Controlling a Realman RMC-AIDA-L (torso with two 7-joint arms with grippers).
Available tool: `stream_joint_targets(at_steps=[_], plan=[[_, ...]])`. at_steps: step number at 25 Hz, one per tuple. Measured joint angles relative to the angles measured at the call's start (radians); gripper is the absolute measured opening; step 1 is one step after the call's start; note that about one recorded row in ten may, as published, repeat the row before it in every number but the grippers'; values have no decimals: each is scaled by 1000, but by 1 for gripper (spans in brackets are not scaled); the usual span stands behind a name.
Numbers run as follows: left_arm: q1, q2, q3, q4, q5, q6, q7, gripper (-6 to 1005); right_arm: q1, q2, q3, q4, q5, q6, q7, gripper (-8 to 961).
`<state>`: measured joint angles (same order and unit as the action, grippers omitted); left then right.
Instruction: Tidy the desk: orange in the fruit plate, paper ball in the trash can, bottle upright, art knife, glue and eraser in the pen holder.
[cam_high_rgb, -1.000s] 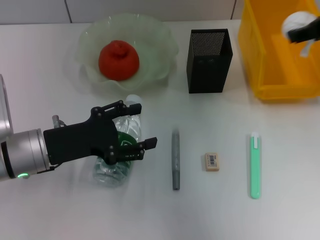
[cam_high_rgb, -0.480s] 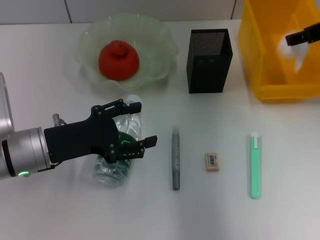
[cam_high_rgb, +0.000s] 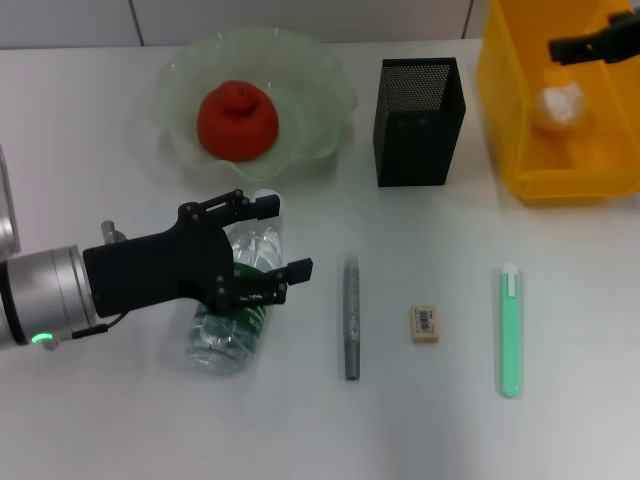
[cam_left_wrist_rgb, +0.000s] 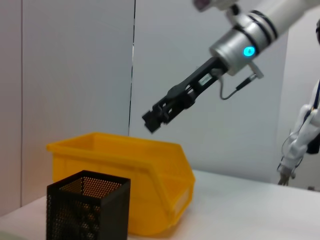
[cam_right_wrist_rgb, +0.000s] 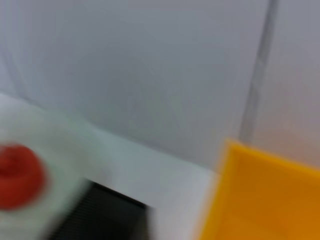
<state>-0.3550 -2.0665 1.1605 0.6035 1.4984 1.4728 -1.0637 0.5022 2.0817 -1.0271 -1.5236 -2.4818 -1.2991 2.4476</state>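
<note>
The orange (cam_high_rgb: 237, 120) sits in the fruit plate (cam_high_rgb: 322, 72) at the back left. The paper ball (cam_high_rgb: 560, 104) lies inside the yellow trash can (cam_high_rgb: 512, 110) at the back right. My right gripper (cam_high_rgb: 592, 46) hangs open and empty above the trash can; it also shows in the left wrist view (cam_left_wrist_rgb: 155, 118). The bottle (cam_high_rgb: 228, 330) lies on its side at the front left. My left gripper (cam_high_rgb: 282, 238) is open over the bottle's upper half, one finger near the cap and one by its side. The grey glue stick (cam_high_rgb: 351, 318), the eraser (cam_high_rgb: 424, 324) and the green art knife (cam_high_rgb: 510, 332) lie in a row in front of the pen holder (cam_high_rgb: 420, 122).
The pen holder stands between the fruit plate and the trash can. The left wrist view shows the pen holder (cam_left_wrist_rgb: 88, 206) in front of the trash can (cam_left_wrist_rgb: 125, 172). The right wrist view is blurred, with the orange (cam_right_wrist_rgb: 18, 175) and the trash can (cam_right_wrist_rgb: 260, 200).
The paper ball has left my right gripper and dropped into the trash can. The right gripper has moved back and a little left. My left gripper has shifted slightly over the bottle.
</note>
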Motion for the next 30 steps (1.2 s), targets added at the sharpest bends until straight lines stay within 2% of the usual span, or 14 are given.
stream_joint_targets(at_steps=[5, 8, 9, 11, 15, 20, 22, 23, 24, 25, 26, 28, 29, 30], plan=[[36, 1, 12, 126, 5, 17, -158, 821, -231, 3, -66, -85, 408, 3, -294, 824], [59, 0, 19, 195, 13, -1, -241, 820, -339, 4, -91, -40, 613, -6, -518, 824], [87, -3, 28, 287, 38, -43, -361, 820, -369, 4, -95, -11, 672, -17, -599, 824], [114, -5, 40, 365, 65, -98, -486, 819, -409, 4, -96, 61, 756, -54, -741, 824], [162, -4, 102, 547, 159, -202, -789, 818, -430, 1, -89, 206, 803, -150, -906, 824], [194, -5, 263, 787, 425, -349, -1190, 817, -426, 0, -80, 395, 807, -202, -1079, 824], [194, -5, 263, 787, 425, -349, -1190, 817, -425, 0, -79, 435, 807, -208, -1135, 823], [196, -5, 304, 842, 499, -375, -1282, 816, -424, 0, -79, 457, 808, -213, -1165, 823], [196, -5, 304, 842, 499, -375, -1282, 816, -422, 0, -79, 475, 809, -216, -1188, 823], [179, -6, 417, 964, 745, -417, -1566, 816, -421, 0, -79, 492, 809, -218, -1207, 823], [179, -6, 417, 964, 745, -417, -1566, 815, -420, 0, -79, 505, 810, -219, -1218, 823], [161, -6, 457, 993, 847, -423, -1674, 815, -416, 0, -76, 533, 810, -220, -1242, 823], [118, -11, 506, 997, 957, -423, -1793, 815, -413, 0, -72, 546, 810, -220, -1250, 823], [102, -12, 512, 984, 968, -423, -1804, 814, -410, 0, -69, 556, 810, -220, -1255, 823]])
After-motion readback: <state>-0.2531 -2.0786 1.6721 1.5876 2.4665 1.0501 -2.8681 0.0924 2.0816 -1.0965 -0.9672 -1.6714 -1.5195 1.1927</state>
